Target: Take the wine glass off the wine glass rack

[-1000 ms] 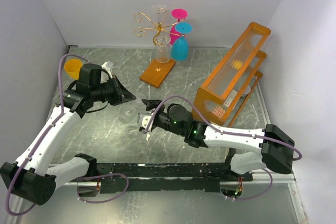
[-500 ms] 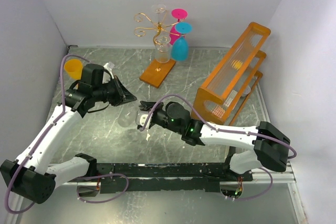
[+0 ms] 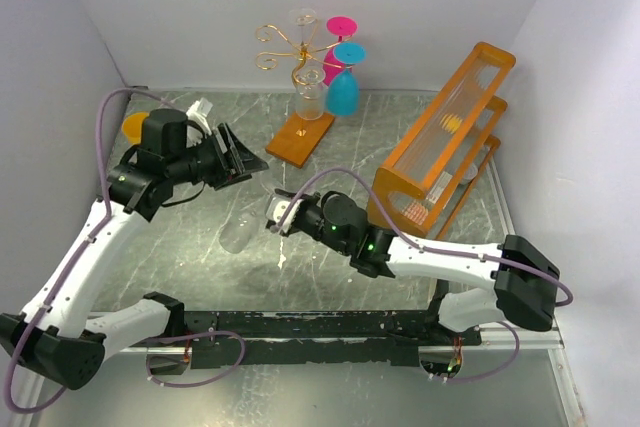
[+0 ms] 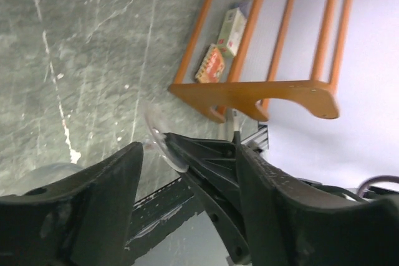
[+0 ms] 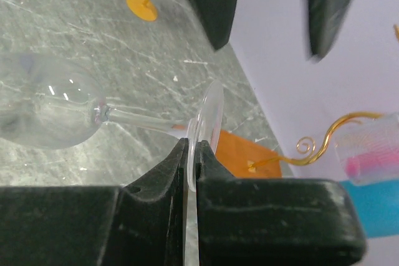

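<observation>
A grey-green marbled table (image 3: 400, 122) sits between white walls, with the wine glass rack (image 3: 299, 138) at its back. A blue glass (image 3: 343, 93) and a pink glass (image 3: 335, 47) hang on the rack. The clear wine glass (image 5: 56, 116) is off the rack, lying sideways in front of its orange base. The right gripper (image 5: 192, 154) is clamped on the glass's foot. The left gripper (image 3: 238, 154), just left of the rack's base, has its jaws apart and holds nothing.
</observation>
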Tool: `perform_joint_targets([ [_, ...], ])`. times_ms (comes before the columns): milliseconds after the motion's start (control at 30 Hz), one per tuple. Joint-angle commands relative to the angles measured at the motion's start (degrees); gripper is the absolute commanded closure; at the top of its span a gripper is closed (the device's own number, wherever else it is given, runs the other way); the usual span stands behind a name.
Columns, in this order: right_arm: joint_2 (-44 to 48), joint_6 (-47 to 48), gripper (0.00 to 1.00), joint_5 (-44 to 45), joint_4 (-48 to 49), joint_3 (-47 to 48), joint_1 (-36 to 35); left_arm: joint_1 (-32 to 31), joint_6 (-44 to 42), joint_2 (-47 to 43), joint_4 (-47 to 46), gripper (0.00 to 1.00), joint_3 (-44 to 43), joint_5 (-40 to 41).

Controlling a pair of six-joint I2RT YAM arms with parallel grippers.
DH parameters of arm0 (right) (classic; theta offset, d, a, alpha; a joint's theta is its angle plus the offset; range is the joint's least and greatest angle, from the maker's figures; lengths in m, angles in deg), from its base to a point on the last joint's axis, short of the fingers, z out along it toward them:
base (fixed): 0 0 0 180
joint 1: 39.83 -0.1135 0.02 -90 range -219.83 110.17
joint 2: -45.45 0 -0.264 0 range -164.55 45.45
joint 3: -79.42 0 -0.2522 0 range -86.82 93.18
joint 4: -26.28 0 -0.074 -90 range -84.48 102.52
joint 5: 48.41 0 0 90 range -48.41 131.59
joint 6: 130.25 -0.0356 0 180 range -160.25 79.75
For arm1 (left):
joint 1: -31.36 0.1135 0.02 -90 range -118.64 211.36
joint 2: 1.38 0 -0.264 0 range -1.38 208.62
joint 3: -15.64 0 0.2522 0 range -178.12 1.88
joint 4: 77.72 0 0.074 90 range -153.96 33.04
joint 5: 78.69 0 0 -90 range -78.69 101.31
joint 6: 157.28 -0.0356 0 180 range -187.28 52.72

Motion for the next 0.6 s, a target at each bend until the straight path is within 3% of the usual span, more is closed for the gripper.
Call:
perform_joint_targets([
  [0, 4.1, -11.2, 1.00, 5.8, -0.8, 1.2, 0.1, -0.5, -3.9, -2.1, -2.3, 0.23, -5.2, 0.7],
  [100, 6.7, -18.4, 1.00, 11.1, -2.7, 1.9, 0.2, -0.5, -6.4, -3.2, -1.5, 0.17, -8.5, 3.3],
  [333, 10.2, -36.9, 1.00, 21.2, -18.3, 13.7, 2.1, -0.5, -10.8, -9.2, -2.4, 0.11, -14.4, 13.1],
  [467, 13.4, -43.4, 1.00, 21.1, -23.2, 18.2, 6.2, -0.4, -9.0, -14.3, -6.3, 0.10, -12.6, 16.9],
  [567, 15.2, -49.6, 1.00, 14.0, -26.0, 20.0, 12.9, -0.5, -7.8, -16.6, -7.8, 0.09, -11.0, 18.5],
])
